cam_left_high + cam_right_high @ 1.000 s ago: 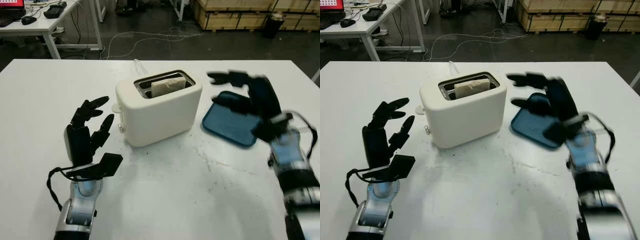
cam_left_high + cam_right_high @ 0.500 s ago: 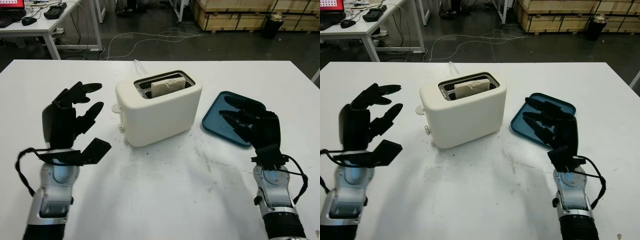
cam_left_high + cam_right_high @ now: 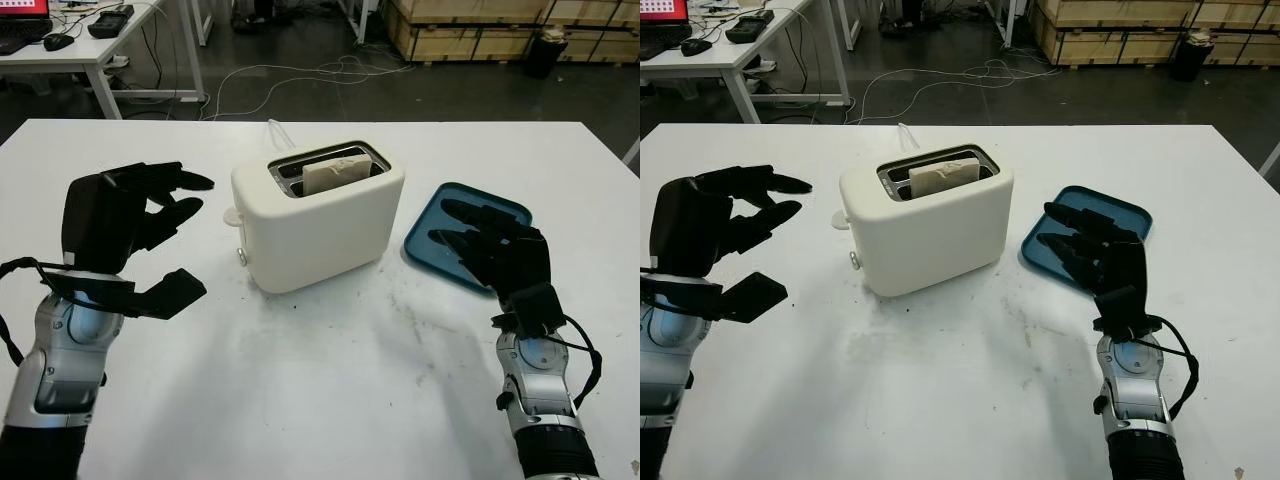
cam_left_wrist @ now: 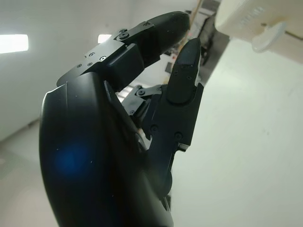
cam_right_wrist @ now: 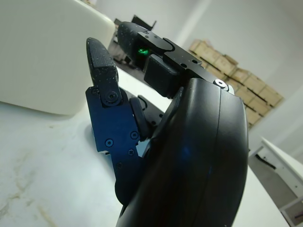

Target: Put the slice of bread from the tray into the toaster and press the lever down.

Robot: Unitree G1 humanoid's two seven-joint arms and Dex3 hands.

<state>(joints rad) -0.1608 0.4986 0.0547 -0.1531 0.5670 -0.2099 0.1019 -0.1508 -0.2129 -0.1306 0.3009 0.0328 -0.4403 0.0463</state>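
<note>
The bread [image 3: 335,170] stands in the toaster [image 3: 318,214] slot. My left robot hand [image 3: 120,222], empty, hovers beside its small stiff lever [image 3: 233,215]; I'd press its top. My right robot hand [image 3: 498,255] is empty too.

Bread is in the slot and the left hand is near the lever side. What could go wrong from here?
1. The left hand is raised beside the toaster, apart from the lever; a sideways push could slide the toaster across the table instead of latching.
2. The bread stands above the slot rim; if it sits crooked, it might jam on the way down.
3. The right hand, open over the blue tray, could knock it.
</note>
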